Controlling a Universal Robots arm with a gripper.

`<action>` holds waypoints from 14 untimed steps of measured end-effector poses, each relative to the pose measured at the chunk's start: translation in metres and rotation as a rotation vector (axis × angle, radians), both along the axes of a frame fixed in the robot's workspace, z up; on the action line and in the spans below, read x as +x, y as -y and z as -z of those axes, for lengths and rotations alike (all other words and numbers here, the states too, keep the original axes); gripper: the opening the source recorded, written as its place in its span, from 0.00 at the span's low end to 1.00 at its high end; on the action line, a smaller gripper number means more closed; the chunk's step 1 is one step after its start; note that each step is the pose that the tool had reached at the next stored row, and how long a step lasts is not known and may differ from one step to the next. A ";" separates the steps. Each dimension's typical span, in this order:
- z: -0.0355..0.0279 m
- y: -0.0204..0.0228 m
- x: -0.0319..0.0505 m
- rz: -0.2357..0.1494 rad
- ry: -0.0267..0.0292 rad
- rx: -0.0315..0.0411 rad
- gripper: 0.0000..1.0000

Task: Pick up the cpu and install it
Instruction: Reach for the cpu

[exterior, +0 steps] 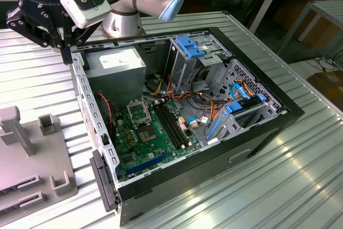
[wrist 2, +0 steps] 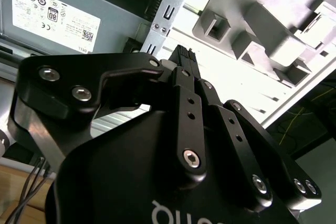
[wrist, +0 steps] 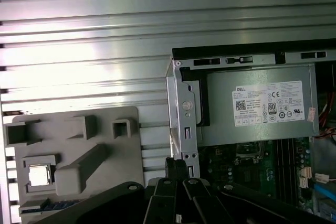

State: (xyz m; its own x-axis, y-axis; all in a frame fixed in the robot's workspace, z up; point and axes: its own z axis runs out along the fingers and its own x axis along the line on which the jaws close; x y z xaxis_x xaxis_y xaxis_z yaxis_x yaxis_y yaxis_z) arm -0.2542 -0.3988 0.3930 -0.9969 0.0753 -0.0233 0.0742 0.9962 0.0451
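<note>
Hovering above the side wall of the open computer case [exterior: 80,87], beside the power supply [wrist: 257,103], the gripper [wrist: 177,165] has its fingers drawn together with nothing between them. The cpu [wrist: 39,176] lies flat in a square recess of the grey tray [wrist: 121,156], which rests on the ribbed metal worktop [wrist: 84,35] outside the case. The recess is towards the tray's edge farther from the case, so the chip lies well apart from the gripper, away from the motherboard [exterior: 155,143] and its socket [wrist: 251,157]. Being square, it has no long axis, and its edges run parallel to the tray's. A raised block [wrist: 79,169] stands just beside it, but the space above looks open.
</note>
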 end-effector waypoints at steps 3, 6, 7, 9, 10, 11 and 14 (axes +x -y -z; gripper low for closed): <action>0.0000 0.0000 -0.0018 0.000 0.0000 0.0000 0.11; 0.0000 0.0000 -0.0040 0.000 0.0000 0.0000 0.11; 0.0000 0.0000 -0.0046 0.000 0.0000 0.0000 0.11; 0.0000 0.0000 -0.0058 0.000 0.0000 0.0000 0.11; 0.0000 0.0000 -0.0063 0.000 0.0000 0.0000 0.11; 0.0000 0.0000 -0.0071 0.000 0.0000 0.0000 0.11; 0.0000 0.0000 -0.0094 0.000 0.0000 0.0000 0.11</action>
